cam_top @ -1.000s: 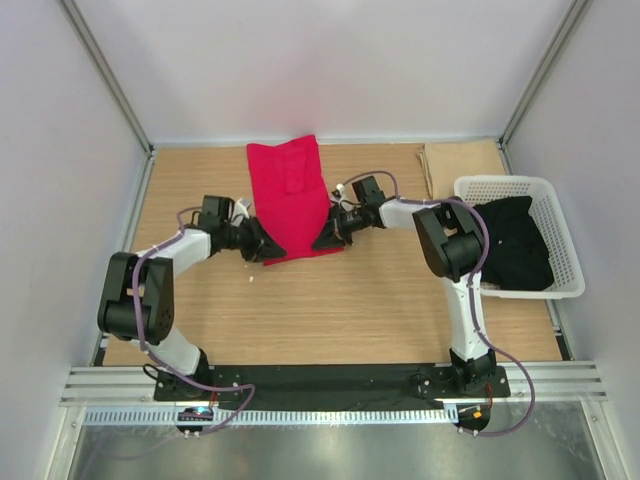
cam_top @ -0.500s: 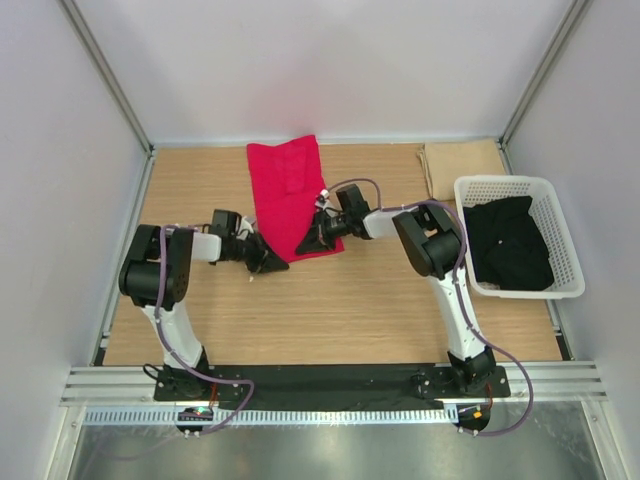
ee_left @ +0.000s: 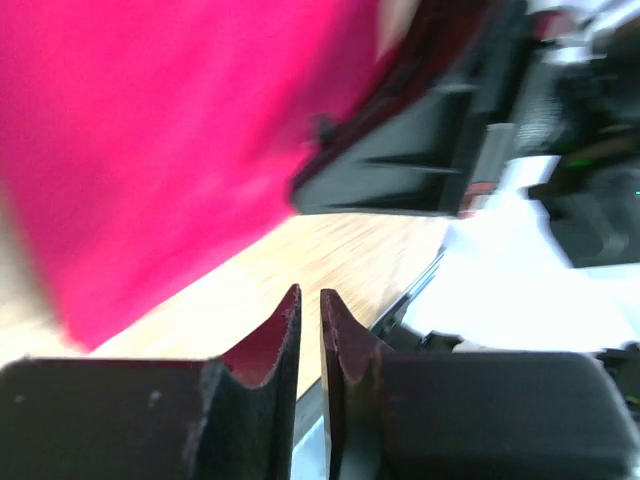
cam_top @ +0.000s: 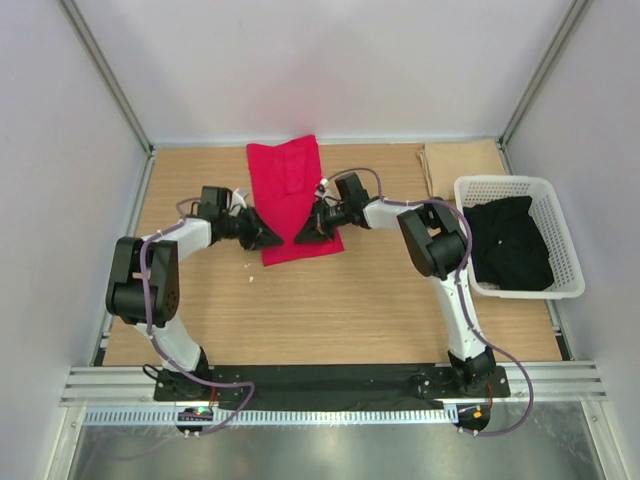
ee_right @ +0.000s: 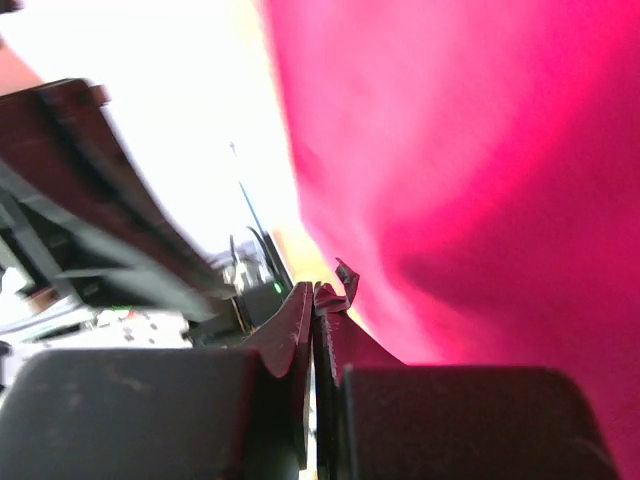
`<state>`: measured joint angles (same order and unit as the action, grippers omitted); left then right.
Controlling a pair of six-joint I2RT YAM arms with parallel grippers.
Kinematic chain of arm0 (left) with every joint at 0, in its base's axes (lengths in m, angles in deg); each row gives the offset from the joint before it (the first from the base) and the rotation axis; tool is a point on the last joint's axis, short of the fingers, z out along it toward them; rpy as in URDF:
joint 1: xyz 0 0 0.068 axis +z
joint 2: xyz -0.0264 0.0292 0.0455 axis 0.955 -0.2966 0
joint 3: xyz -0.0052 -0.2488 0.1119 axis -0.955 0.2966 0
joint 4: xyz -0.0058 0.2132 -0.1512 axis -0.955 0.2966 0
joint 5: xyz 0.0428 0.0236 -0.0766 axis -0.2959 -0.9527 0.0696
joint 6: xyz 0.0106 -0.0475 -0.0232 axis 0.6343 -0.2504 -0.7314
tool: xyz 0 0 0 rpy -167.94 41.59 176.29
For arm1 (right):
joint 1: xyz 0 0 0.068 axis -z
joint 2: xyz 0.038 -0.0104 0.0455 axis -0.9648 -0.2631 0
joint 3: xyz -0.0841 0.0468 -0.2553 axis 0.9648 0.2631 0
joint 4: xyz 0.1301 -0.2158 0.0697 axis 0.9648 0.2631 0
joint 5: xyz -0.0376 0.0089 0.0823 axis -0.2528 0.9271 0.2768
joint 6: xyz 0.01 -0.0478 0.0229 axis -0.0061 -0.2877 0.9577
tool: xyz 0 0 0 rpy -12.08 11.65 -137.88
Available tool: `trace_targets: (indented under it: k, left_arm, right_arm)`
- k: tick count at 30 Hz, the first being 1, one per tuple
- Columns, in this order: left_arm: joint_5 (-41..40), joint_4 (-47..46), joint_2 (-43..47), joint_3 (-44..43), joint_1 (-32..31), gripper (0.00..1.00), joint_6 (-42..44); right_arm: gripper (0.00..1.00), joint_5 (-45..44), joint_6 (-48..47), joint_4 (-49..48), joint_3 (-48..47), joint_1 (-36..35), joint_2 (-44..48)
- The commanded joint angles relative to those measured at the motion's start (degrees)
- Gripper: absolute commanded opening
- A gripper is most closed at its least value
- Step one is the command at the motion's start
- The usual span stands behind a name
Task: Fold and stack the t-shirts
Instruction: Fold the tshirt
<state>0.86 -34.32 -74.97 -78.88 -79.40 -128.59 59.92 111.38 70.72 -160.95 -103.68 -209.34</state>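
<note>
A crimson red t-shirt (cam_top: pixel 288 180) lies folded into a long strip at the back middle of the table, and it fills the upper left of the left wrist view (ee_left: pixel 150 130) and most of the right wrist view (ee_right: pixel 480 150). My left gripper (cam_top: pixel 268 237) lies at the strip's near left edge; its jaws (ee_left: pixel 309 295) are shut to a slim gap with only wood showing behind them. My right gripper (cam_top: pixel 303 235) lies on the near end of the strip, facing the left one. Its jaws (ee_right: pixel 318 292) are shut, with no cloth pinched at the tips.
A white lattice basket (cam_top: pixel 505 183) at the right holds a black garment (cam_top: pixel 510 245). A tan cloth (cam_top: pixel 462 160) lies flat at the back right. Metal frame posts and grey walls close in the table's sides and back.
Both grippers still face each other close together over the shirt's near end. The shirt's near end has shifted only slightly.
</note>
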Motion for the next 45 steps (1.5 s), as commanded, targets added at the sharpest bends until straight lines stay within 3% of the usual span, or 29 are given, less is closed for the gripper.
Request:
trace_targets:
  k: [1,10,18,21,27,39,45]
  left_arm:
    - [-0.02,2.7,3.2,-7.71,0.41,0.14,0.98]
    - [1.74,-6.0,-12.88,-16.68,0.77,0.15,-5.0]
    - [0.95,-24.6,-23.87,-18.62,2.87,0.14,-13.25]
    - [0.16,-26.21,-25.63,-19.76,3.75,0.14,-14.14]
    - [-0.64,-22.11,-27.39,-21.87,4.02,0.13,-13.44]
    - [-1.25,-16.64,-29.85,-23.54,4.19,0.12,-9.05]
    - [-3.27,-6.37,-25.56,-27.05,4.37,0.18,-1.58]
  right_arm:
    - [0.06,-2.5,2.74,-0.89,-5.96,1.5,4.56]
    - [0.05,-4.7,8.73,-4.78,-17.83,3.09,-7.83]
    - [0.05,-11.47,8.65,-8.21,-23.37,5.02,-15.13]
    - [0.05,-14.72,8.82,-8.74,-23.37,6.42,-15.75]
    - [0.05,-22.01,7.41,-4.43,-23.72,8.36,-15.39]
    - [0.08,-25.37,19.11,-11.81,-28.91,10.91,-20.33]
    - [0.17,-23.08,6.29,0.56,-29.09,13.01,-13.39]
